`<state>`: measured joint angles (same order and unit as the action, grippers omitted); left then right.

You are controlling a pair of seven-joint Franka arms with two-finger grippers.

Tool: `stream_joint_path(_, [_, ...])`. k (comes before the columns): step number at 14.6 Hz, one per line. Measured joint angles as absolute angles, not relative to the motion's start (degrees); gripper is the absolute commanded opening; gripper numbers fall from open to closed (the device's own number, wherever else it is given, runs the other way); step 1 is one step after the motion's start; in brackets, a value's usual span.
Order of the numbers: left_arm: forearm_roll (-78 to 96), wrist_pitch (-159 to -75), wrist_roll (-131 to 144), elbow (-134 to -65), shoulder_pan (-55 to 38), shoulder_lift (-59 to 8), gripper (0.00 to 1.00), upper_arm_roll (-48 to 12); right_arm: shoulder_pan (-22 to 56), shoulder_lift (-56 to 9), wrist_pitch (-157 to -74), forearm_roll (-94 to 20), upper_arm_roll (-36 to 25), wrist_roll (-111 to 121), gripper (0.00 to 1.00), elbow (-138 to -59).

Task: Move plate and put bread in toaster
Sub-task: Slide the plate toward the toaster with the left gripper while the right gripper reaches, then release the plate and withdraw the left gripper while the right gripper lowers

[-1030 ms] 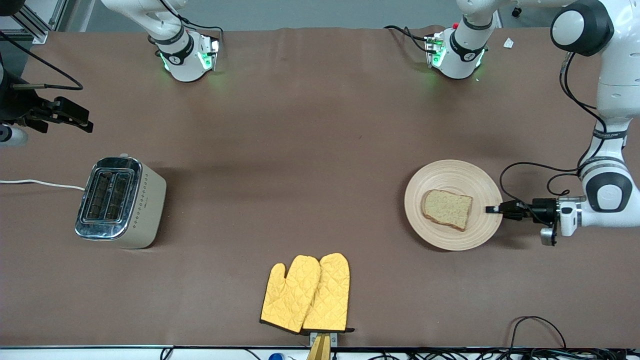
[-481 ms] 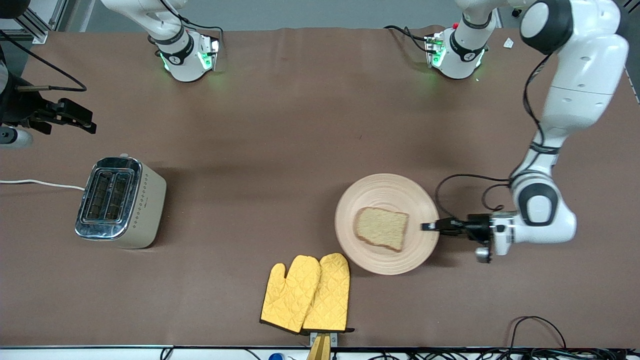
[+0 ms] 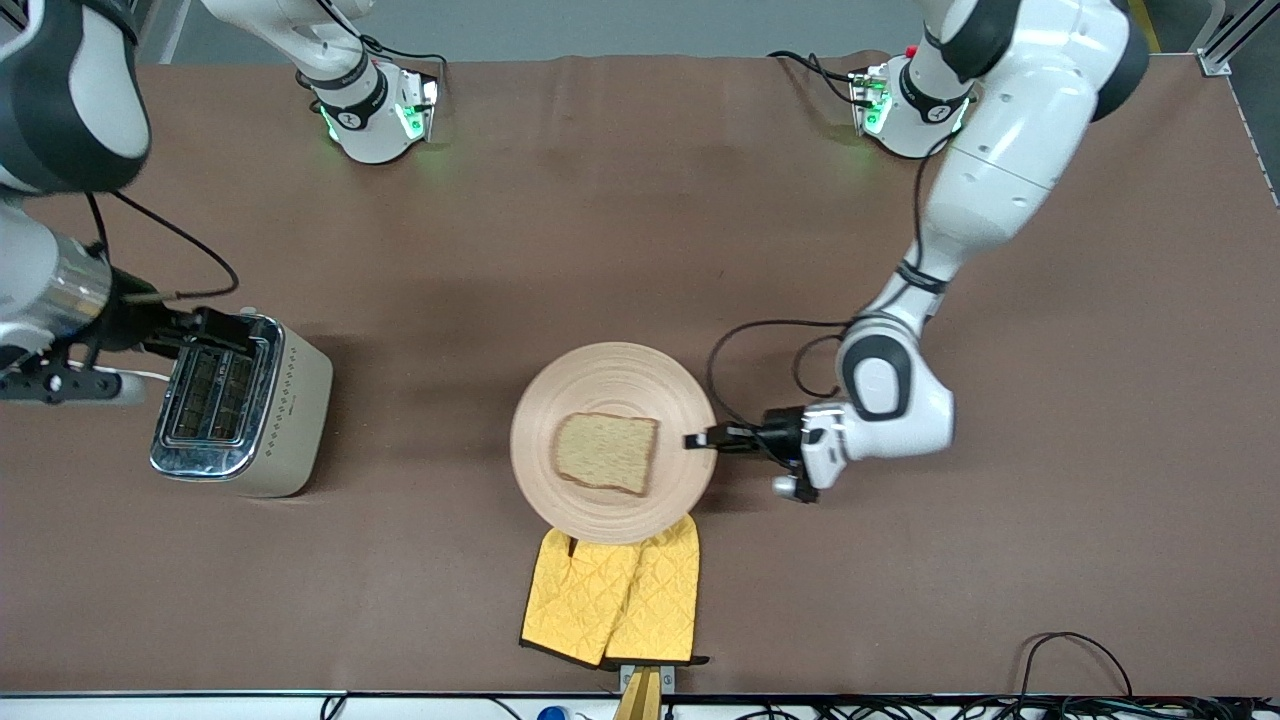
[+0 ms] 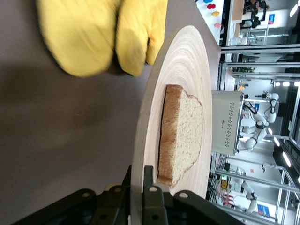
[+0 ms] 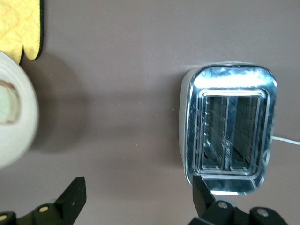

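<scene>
L gripper [image 3: 700, 440], centre-right of frame, jaws pinching rim of plate [image 3: 612, 375]; bread [image 3: 605, 453] lies on plate, plate edge overlapping yellow mitts [image 3: 612, 600] at lower centre. R gripper [image 3: 215, 330] over toaster [image 3: 240, 405] at frame's left edge, jaws spread wide, holding nothing.

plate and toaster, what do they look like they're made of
Plate: likely light wood, matte, with concentric ring grain. Toaster: mirror-shiny top, probably chromed metal; the cream sides look matte with a dotted diamond pattern, plastic or painted metal, hard to tell.
</scene>
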<state>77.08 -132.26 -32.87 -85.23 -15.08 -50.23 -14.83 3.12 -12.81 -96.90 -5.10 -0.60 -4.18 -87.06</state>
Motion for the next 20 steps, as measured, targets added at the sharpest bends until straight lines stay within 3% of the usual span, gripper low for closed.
stream_joint_path(8, [80.39, -142.82, -31.22, -79.28, -26.53, -57.66, 0.0, -14.75, 9.52, -21.19, -108.73, -5.41, -0.54, -14.86, 1.0, -87.97])
stream_joint_path(9, [80.88, -142.86, -31.88, -78.77, -26.73, -57.97, 0.07, -14.82, 10.28, -22.93, -111.26, -5.42, -0.54, -15.67, 1.0, -88.11])
stream_joint_path(10, [80.89, -143.1, -31.83, -78.53, -26.9, -58.09, 0.56, -14.81, 11.21, -24.62, -113.57, -5.42, -0.53, -16.78, 1.0, -88.17])
stream_joint_path(11, [80.92, -143.21, -31.57, -78.46, -26.98, -58.1, 0.97, -14.82, 12.13, -26.27, -115.56, -5.42, -0.53, -17.9, 1.0, -88.2])
stream_joint_path(17, [79.7, -143.77, -25.07, -77.4, -24.47, -56.95, 1.0, -14.13, 16.37, -33.9, -123.98, -5.35, -0.57, -24.71, 1.0, -89.23])
stream_joint_path(20, [71.8, -139.91, -20.04, -78.28, -19.6, -54.52, 1.0, -14.01, 19.37, -36.43, -126.01, -5.3, -0.64, -28.08, 1.0, -89.75])
